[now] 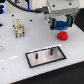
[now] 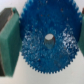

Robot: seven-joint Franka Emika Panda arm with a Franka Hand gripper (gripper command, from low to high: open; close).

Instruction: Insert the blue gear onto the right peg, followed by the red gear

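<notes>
Hand [image 1: 61, 25] is clamped on the blue gear [image 1: 62, 25], one finger on each opposite side of the toothed rim. In the wrist view the blue gear [image 2: 48, 39] fills most of the picture, flat face toward the camera, centre hole visible and clear; the green finger pads [image 2: 8, 41] press against its teeth on both sides. The gear is held off the surface [image 1: 15, 55], roughly level, in the far right part of the exterior view.

The red gear [image 1: 62, 36] lies flat on the surface directly below and slightly nearer than the held blue gear. The two are close; whether they touch cannot be told from the exterior view.

The grey plate with black frame [image 1: 46, 55] lies on the surface nearer than the hand and toward the exterior view's left of it, set at a slight angle. The right peg [image 1: 51, 50] stands upright at the plate's right end, bare. A second, shorter pin [image 1: 36, 57] sits toward the plate's left end; detail is too small to resolve.

A small beige and dark block fixture [image 1: 18, 27] stands on the surface at the far left of the exterior view, well apart from the plate and both gears.
</notes>
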